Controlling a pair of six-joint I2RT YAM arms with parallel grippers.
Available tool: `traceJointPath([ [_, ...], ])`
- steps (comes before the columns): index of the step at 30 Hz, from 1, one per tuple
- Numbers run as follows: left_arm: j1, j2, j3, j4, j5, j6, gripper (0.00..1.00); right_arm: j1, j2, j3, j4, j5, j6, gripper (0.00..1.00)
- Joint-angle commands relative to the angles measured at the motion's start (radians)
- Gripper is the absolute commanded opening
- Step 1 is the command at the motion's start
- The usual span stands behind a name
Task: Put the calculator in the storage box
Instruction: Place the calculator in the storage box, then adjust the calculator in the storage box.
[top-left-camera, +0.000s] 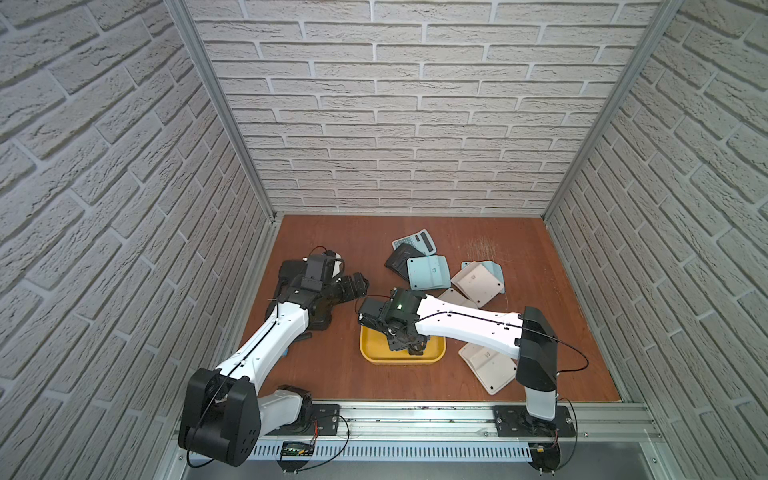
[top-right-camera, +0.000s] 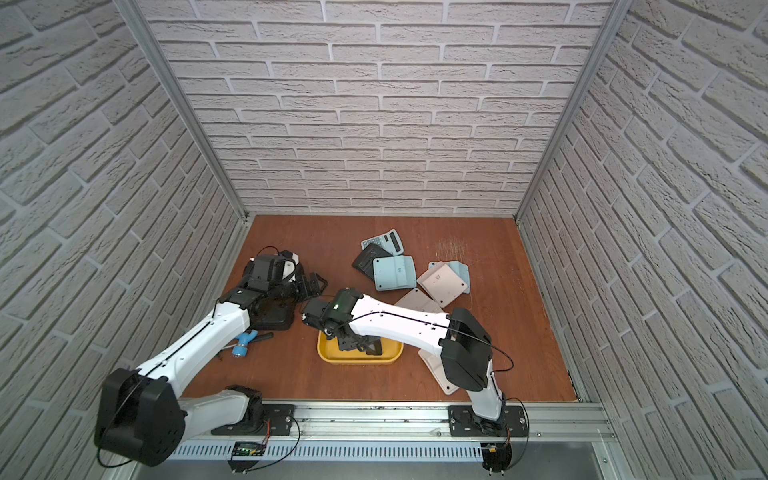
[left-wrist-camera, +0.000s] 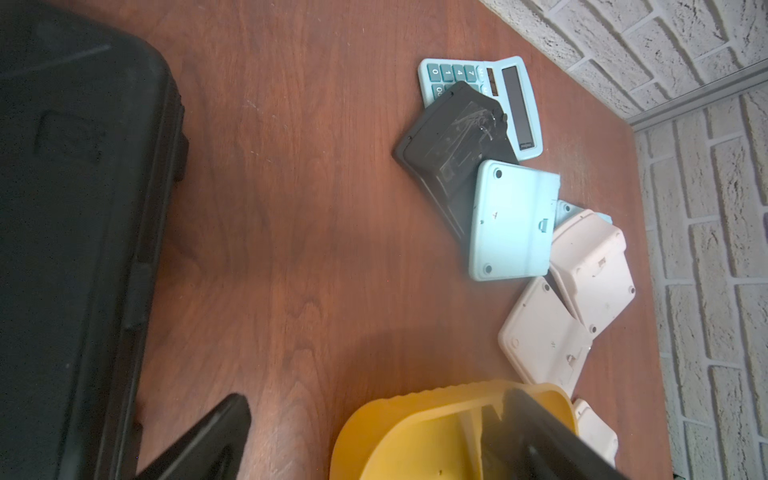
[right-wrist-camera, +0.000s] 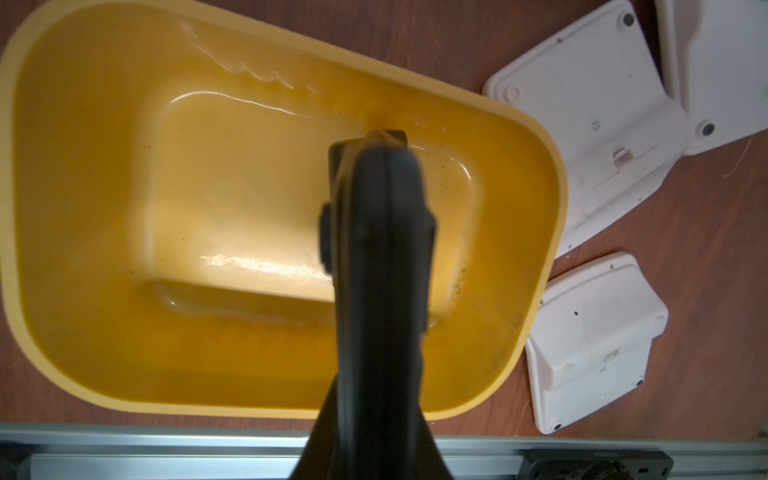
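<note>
The storage box, yellow, sits just toward 6 o'clock of the table centre. Your right gripper points down over its floor, jaws closed on a black object. The floor that shows is bare. The calculators lie outside. In a heap at 1 o'clock of the box, a blue calculator lies keys-up, with a black calculator and others face-down. One pale calculator lies at 3 o'clock. The black case, lid closed, lies at 9 o'clock. Your left gripper hovers just beside it, jaws wide apart.
</note>
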Motion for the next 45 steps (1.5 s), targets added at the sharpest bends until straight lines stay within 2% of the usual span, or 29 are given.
traceJointPath([
  [1,-0.005,-0.045,-0.015,-0.007,-0.008,0.016,0.98,0.005,0.001,0.030,0.031,-0.034,0.029,0.23],
  [2,-0.005,-0.054,-0.017,-0.012,-0.010,0.013,0.98,0.006,0.001,0.030,0.036,-0.034,0.028,0.42],
  [4,-0.005,-0.074,-0.017,-0.026,-0.010,0.013,0.98,0.007,-0.007,0.027,0.041,-0.034,0.023,0.69],
  [5,-0.006,-0.085,-0.017,-0.036,-0.012,0.012,0.98,0.007,-0.014,0.024,0.049,-0.037,0.017,0.72],
  [12,-0.034,-0.188,0.005,-0.153,-0.044,0.010,0.98,0.004,-0.088,0.016,0.077,-0.010,-0.027,0.75],
  [14,-0.057,-0.215,0.014,-0.193,-0.067,0.007,0.98,-0.004,-0.120,-0.002,0.113,-0.016,-0.056,0.82],
  [16,-0.094,-0.239,0.026,-0.228,-0.099,-0.005,0.98,-0.017,-0.158,-0.035,0.156,-0.020,-0.093,0.89],
  [20,-0.187,-0.263,0.058,-0.289,-0.175,-0.026,0.98,-0.069,-0.245,-0.136,0.243,-0.034,-0.176,0.95],
  [23,-0.270,-0.250,0.073,-0.307,-0.222,-0.051,0.98,-0.124,-0.347,-0.272,0.371,-0.090,-0.270,1.00],
  [28,-0.406,-0.162,0.091,-0.303,-0.298,-0.093,0.98,-0.262,-0.542,-0.534,0.583,-0.256,-0.362,1.00],
  [34,-0.523,-0.011,0.099,-0.224,-0.323,-0.146,0.98,-0.417,-0.670,-0.708,0.649,-0.361,-0.423,1.00],
  [39,-0.567,0.115,0.103,-0.162,-0.322,-0.178,0.98,-0.525,-0.707,-0.839,0.758,-0.512,-0.423,0.99],
  [45,-0.572,0.206,0.063,-0.081,-0.306,-0.220,0.98,-0.564,-0.661,-0.902,0.850,-0.655,-0.417,0.97],
])
